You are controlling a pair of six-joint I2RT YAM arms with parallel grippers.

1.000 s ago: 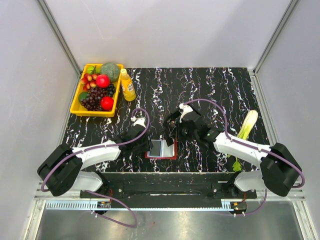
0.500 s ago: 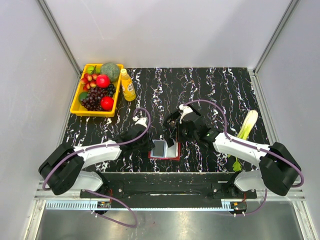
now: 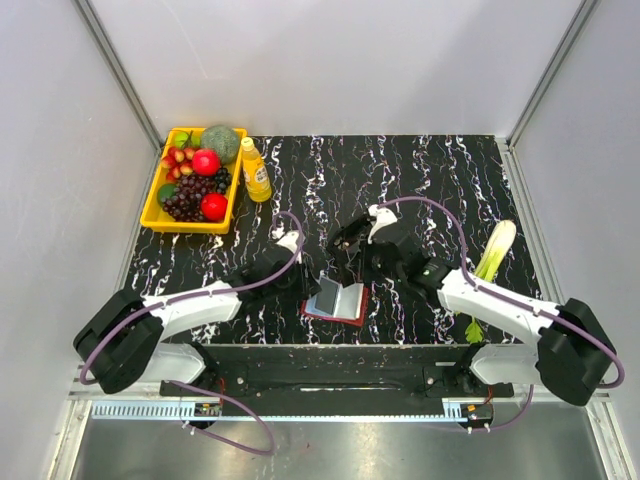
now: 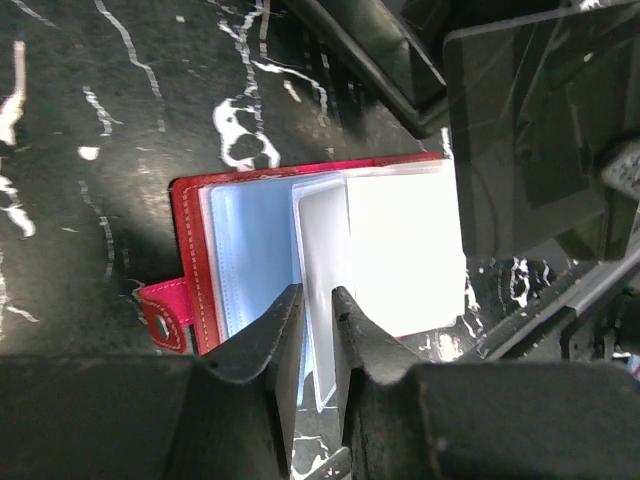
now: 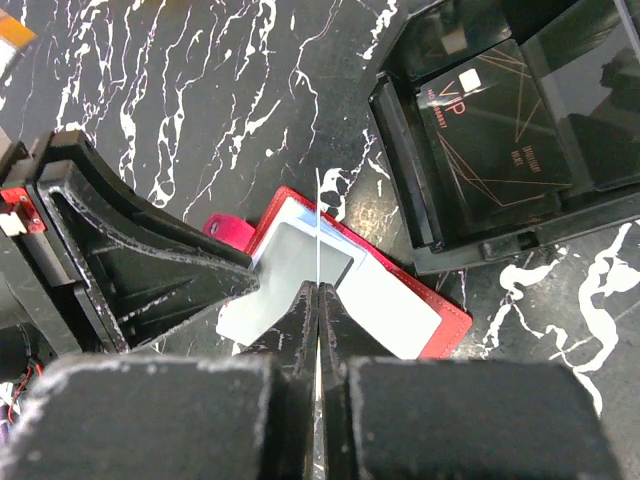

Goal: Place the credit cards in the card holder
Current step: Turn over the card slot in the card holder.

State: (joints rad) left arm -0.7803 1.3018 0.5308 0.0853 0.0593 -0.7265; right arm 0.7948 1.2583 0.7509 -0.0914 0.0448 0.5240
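Observation:
The dark red card holder (image 3: 345, 305) lies open on the black marble table, its pale sleeves facing up; it also shows in the left wrist view (image 4: 250, 240) and the right wrist view (image 5: 400, 315). My left gripper (image 4: 318, 300) is shut on one clear sleeve (image 4: 325, 230) and holds it upright; it sits at the holder's left side (image 3: 312, 285). My right gripper (image 5: 318, 290) is shut on a thin dark credit card (image 5: 317, 220), seen edge-on, just above the open holder (image 3: 347, 272). Pale cards are not in view.
A black box-like tray (image 5: 490, 130) with a dark VIP card in it stands just behind the holder. A yellow tray (image 3: 165, 215) of fruit and a yellow bottle (image 3: 255, 170) stand at the back left. A green-white vegetable (image 3: 495, 255) lies at the right.
The card holder has shifted a little to the right and turned. My left gripper has followed it and raised a sleeve. My right gripper has shifted slightly to the right, still over the holder with the card.

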